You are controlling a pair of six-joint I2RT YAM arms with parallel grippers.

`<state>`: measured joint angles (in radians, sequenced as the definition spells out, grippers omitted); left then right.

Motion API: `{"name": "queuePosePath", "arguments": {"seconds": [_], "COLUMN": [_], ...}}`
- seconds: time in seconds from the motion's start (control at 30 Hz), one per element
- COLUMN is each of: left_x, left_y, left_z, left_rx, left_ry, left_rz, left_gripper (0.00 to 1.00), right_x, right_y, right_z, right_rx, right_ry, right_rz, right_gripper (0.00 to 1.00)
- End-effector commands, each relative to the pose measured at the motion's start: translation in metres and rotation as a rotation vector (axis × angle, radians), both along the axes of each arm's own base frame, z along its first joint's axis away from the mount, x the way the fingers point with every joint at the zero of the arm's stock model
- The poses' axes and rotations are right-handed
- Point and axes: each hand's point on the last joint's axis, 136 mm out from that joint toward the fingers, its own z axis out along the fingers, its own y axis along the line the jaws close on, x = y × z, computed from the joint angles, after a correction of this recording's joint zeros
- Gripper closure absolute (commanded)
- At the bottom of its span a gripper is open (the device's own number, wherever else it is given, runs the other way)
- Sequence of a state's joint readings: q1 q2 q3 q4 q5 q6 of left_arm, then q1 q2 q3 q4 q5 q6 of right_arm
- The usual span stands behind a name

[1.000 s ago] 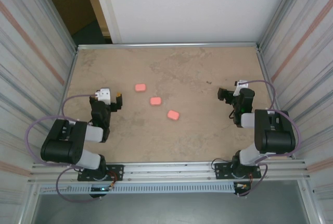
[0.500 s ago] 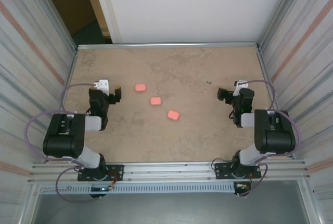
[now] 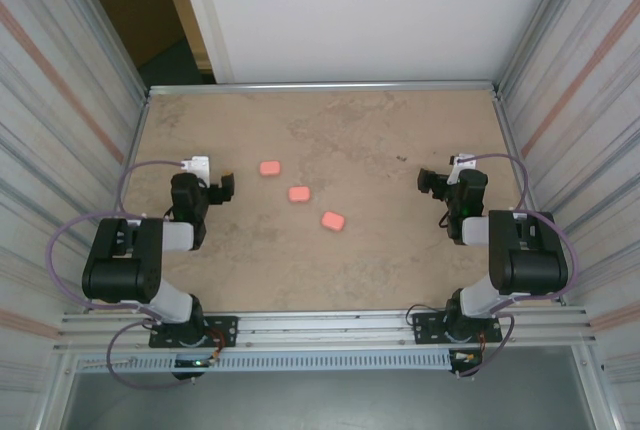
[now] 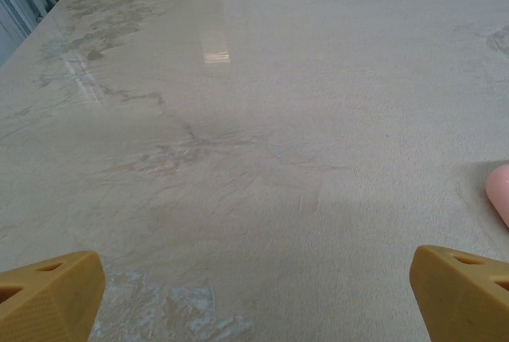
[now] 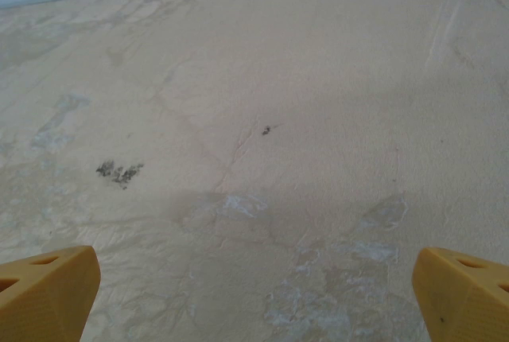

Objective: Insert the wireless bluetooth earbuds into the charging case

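Three rounded pink charging cases lie in a diagonal row mid-table: one at the far left (image 3: 269, 167), one in the middle (image 3: 299, 194) and one nearest (image 3: 333, 220). The earbuds are too small to make out on the table. My left gripper (image 3: 222, 188) stands open to the left of the row, with bare table between its yellow fingertips (image 4: 48, 293). In the left wrist view the edge of one case (image 4: 500, 191) peeks in at the right. My right gripper (image 3: 430, 183) stands open at the right of the table, over bare surface between its fingertips (image 5: 465, 293).
The beige stone-patterned table (image 3: 380, 130) is fenced by a metal rim (image 3: 320, 85) and corrugated side walls. A white wall stands behind it, with a dark opening at the far left (image 3: 130, 10). A dark speck (image 5: 268, 129) and stains mark the surface ahead of the right gripper.
My left arm has moved a little farther up the table, keeping its gripper open. The right arm and the cases have not moved.
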<state>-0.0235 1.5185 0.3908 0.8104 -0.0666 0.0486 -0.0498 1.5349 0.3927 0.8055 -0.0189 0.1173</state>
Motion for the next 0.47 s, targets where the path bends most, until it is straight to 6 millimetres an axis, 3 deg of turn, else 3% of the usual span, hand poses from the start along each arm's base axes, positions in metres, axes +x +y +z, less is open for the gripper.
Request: {"name": "queuePosePath", "arguments": {"seconds": [0.0,0.43], "left_x": [0.0026,0.0026], "left_y": [-0.0030,-0.0025], "left_z": [0.0068,0.0067], "left_rx": [-0.012,-0.012], "left_ry": [-0.020,-0.020], "left_rz": [-0.012,-0.012], "left_gripper": [0.01,0.01], "right_x": [0.0036,0.0037], "right_y": [-0.0003,-0.0008], "right_z": [0.0016,0.0015], "right_rx": [-0.037,-0.034], "right_ry": [0.001,0.002], "right_rz": [0.004,0.003], "right_gripper": [0.00,0.00]}}
